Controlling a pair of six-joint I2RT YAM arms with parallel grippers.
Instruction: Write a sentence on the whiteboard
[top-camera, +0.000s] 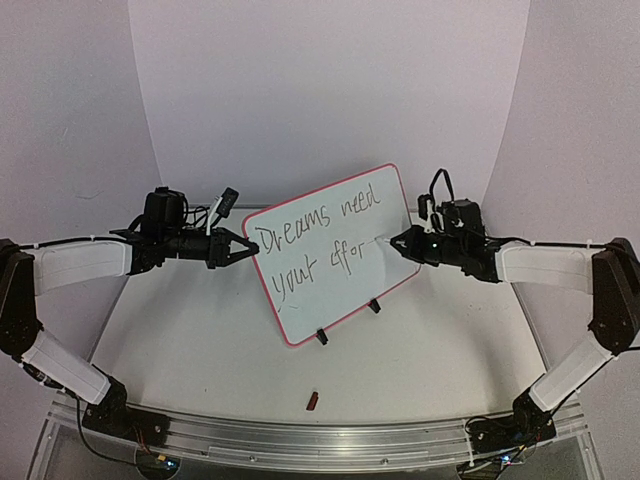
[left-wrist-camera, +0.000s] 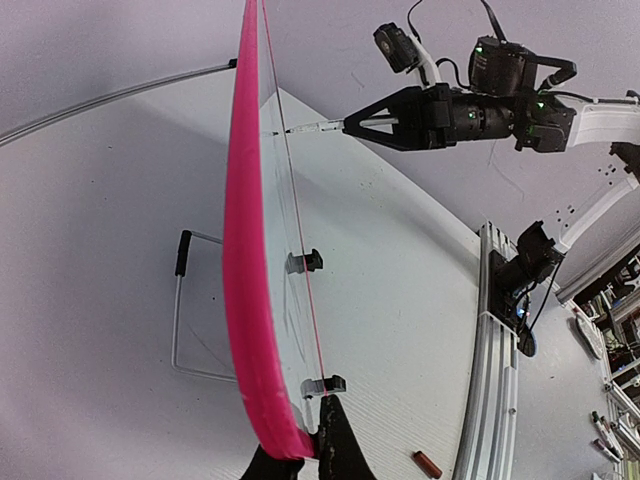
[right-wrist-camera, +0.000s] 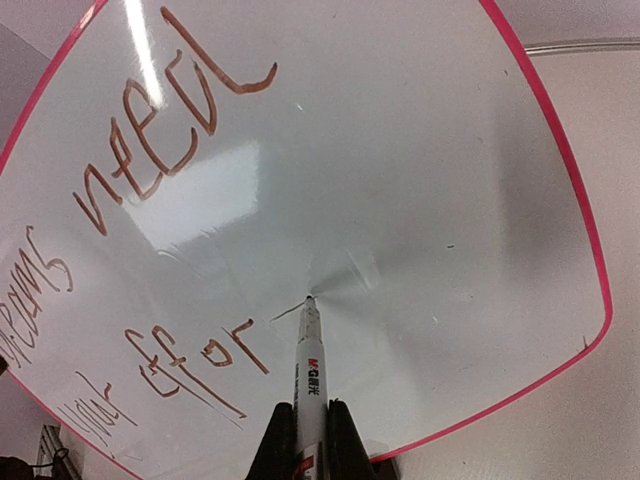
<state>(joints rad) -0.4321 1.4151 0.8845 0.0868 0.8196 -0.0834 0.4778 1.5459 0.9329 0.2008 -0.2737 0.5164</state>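
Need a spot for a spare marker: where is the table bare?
Bare table front-left, between left arm and whiteboard, and front-right, beside its feet. Crowded at the board's side edges, where left gripper and right gripper work; a red cap lies front-centre.

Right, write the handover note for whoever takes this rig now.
Left pincer: shut on the whiteboard at its left frame edge, steadying it.
Right pincer: shut on the marker, tip at the board just right of the last letter.
The board stands on its clip feet on the table.
Done: "Dreams need your effor".
Left: apparently the closing "t", then lift the marker away.
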